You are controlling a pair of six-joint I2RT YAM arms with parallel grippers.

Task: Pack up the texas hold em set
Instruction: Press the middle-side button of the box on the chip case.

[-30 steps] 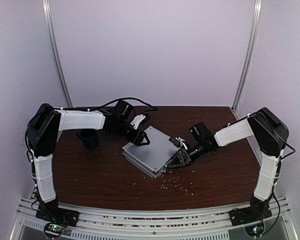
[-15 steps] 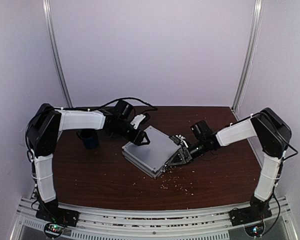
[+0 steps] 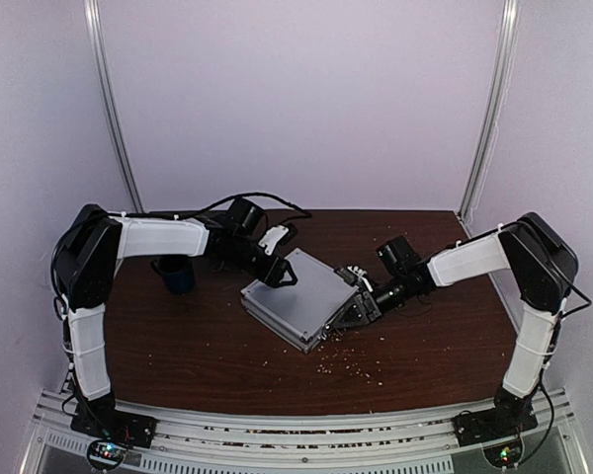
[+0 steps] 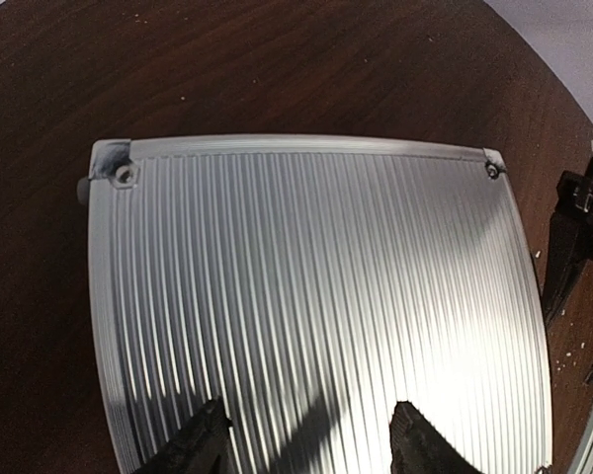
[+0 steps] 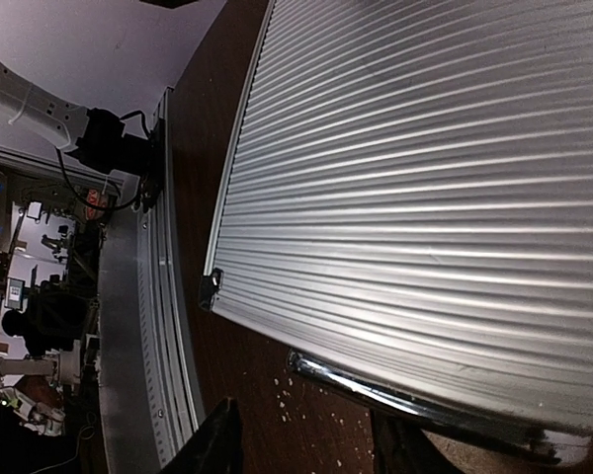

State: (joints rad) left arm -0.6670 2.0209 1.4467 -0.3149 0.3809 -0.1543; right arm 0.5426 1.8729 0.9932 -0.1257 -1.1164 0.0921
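Case: the silver briefcase [image 3: 295,296] lies flat on the table [image 3: 198,346], about mid-table and turned cornerwise to me. Its ribbed lid faces up. The lid looks down or nearly down; I cannot tell whether it is latched.
Inside of case: hidden from me by the lid.
Left pincer: the left pincer [image 4: 306,439] is at the case's far-left side, fingers spread with nothing pinched between them. From the left wrist I see both tips over the ribbed lid, throwing shadows on it. Touching or just clear of it, I cannot tell.
Right pincer: the right pincer [image 3: 357,308] sits low at the case's right edge, fingers spread. From the right wrist I see only bare table and a few pale crumbs in the gap. The case's chrome-trimmed edge runs just beyond the tips; I cannot tell if they touch it.
Mug: a dark blue mug [image 3: 175,275] stands upright beside the left arm, left of the case and well apart from it.
Litter: white specks [image 3: 351,367] are scattered on the table, off the case's near-right corner toward the near edge.
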